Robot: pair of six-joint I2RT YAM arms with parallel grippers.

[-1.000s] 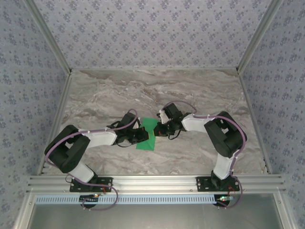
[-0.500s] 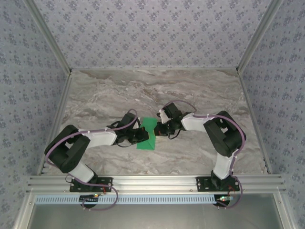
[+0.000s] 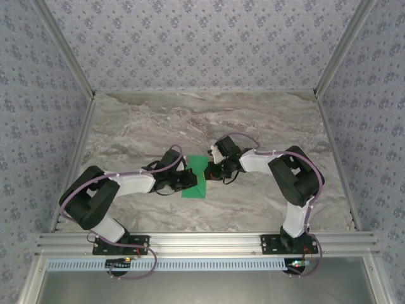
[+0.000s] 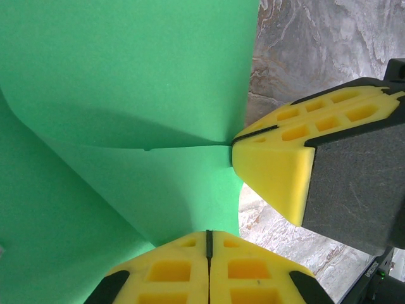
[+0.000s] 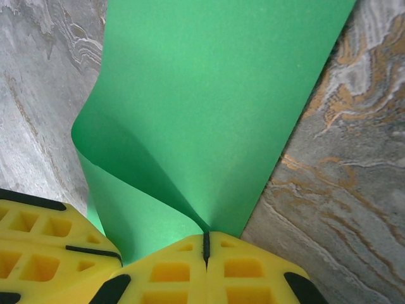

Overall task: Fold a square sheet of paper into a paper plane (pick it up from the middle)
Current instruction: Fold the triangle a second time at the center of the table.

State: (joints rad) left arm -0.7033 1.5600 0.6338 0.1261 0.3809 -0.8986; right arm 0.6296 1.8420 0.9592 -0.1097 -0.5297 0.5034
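The square sheet of paper (image 3: 195, 180) is bright green and lies partly on the marble table between the two arms. My left gripper (image 3: 192, 179) is shut on its edge. In the left wrist view my left gripper (image 4: 207, 235) pinches a curled layer of the sheet (image 4: 126, 76). My right gripper (image 3: 211, 171) is shut on the sheet's right side. The right wrist view has the right gripper (image 5: 205, 239) closed where the sheet (image 5: 215, 95) bends over itself. The two grippers stand close together, almost touching. A paper plane is out of view.
The marble table (image 3: 266, 126) stretches behind and to both sides of the arms. Patterned walls and metal rails enclose it. An aluminium frame (image 3: 209, 240) carrying both arm bases runs along the near edge.
The right arm has edged slightly left, toward the left gripper. Both grippers stay shut on the paper, and the left arm has barely moved.
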